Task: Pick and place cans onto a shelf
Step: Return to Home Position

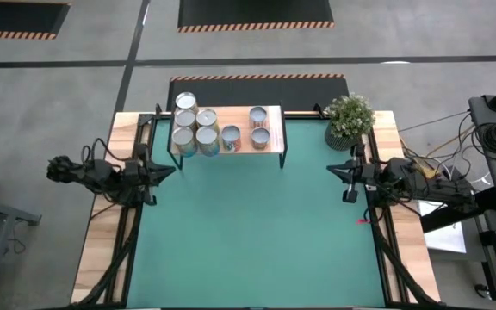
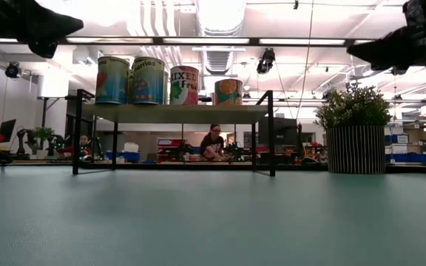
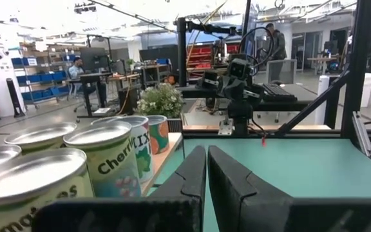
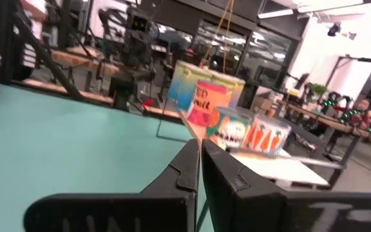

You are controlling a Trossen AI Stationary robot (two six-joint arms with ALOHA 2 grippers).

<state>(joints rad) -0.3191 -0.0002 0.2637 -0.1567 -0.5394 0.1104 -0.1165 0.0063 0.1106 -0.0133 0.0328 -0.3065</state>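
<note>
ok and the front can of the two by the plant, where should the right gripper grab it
Probably its side wall, mid-height, coming level from the open table side. The can stands upright by the shelf's front edge, with bare board on one side and a gap to the next can on the other; another can blocks the back. The right gripper is shut, so open first.

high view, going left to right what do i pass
left gripper → cluster of cans at the left end of the shelf → two cans further along it → potted plant. The right gripper is left out, since it shares the plant's span.
</note>
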